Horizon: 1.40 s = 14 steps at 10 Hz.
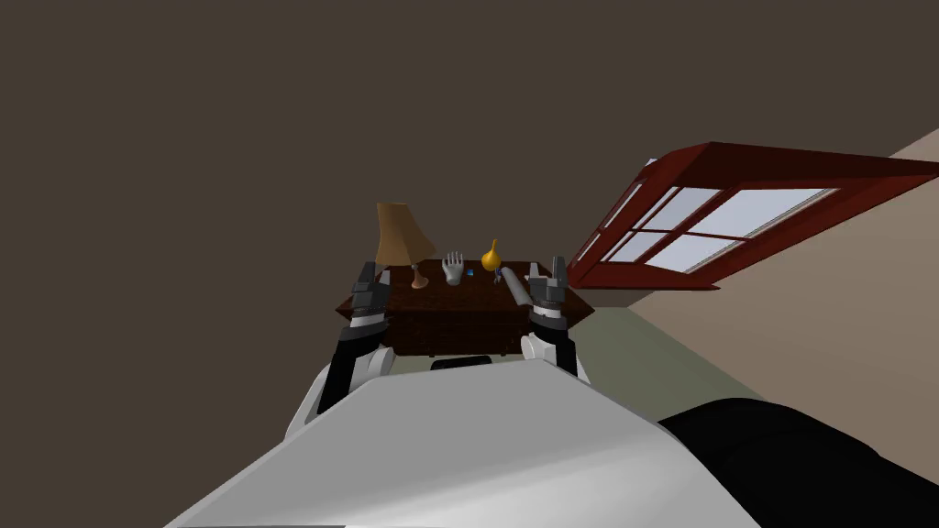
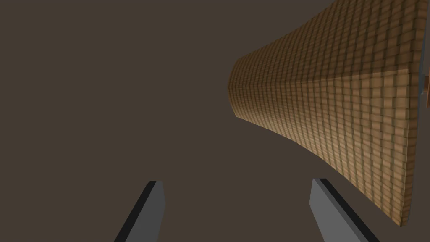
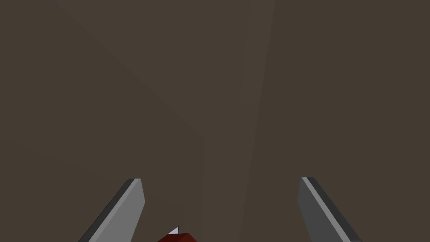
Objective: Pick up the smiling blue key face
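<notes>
Centrally on the desk (image 1: 458, 298), the small blue key face (image 1: 469, 271) sits between a white hand model (image 1: 453, 269) and a yellow gourd (image 1: 491, 257). Probably light, rigid and slippery, so pinch across its sides. Left gripper (image 1: 368, 272) and right gripper (image 1: 553, 269): both spread, empty.

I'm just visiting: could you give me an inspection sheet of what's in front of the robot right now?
Surface: dark wooden table against a brown wall.
Job's things: small blue thing between the white hand model and the yellow vase; too small to make out a face.
Clutter: lamp with a woven shade, grey roll.
Grippers: left gripper open, beside the lamp's shade; right gripper open, by the grey roll; both hold nothing.
Cables: nothing seen.
Surroundings: red-framed window to the right.
</notes>
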Available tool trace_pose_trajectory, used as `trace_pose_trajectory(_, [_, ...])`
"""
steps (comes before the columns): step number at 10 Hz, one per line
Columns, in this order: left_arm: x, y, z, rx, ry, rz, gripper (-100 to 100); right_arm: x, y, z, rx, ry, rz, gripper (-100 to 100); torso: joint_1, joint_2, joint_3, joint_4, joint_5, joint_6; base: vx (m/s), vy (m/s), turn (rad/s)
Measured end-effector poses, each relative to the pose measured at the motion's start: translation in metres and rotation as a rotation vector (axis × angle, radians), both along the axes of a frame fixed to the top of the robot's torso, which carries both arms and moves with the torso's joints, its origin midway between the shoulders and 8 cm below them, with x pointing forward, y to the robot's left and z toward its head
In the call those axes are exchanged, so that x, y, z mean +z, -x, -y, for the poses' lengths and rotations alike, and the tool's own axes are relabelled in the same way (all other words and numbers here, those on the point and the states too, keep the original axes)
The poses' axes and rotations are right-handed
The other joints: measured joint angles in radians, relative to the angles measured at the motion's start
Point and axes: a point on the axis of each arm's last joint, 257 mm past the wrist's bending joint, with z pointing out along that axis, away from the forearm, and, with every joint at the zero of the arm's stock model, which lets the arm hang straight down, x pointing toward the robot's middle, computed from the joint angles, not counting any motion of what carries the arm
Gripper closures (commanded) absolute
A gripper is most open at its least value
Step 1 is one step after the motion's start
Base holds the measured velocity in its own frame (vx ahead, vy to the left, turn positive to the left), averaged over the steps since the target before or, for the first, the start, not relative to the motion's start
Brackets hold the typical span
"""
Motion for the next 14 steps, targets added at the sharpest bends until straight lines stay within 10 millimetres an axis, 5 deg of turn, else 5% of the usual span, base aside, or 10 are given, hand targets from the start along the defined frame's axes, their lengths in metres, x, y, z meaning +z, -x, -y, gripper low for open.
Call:
trace_pose_trajectory(7, [0.000,0.000,0.000,0.000,0.000,0.000,0,-0.055,-0.020,0.010,-0.007,0.160,-0.218,-100,0.002,0.001,0.000,0.000,0.000,0.000,-0.009,0.031,0.131])
trace_pose_trajectory(14, [0.000,0.000,0.000,0.000,0.000,0.000,0,-0.149,-0.032,0.055,-0.065,0.354,-0.584,-100,0.002,0.001,0.001,0.000,0.001,0.000,-0.019,0.043,0.185])
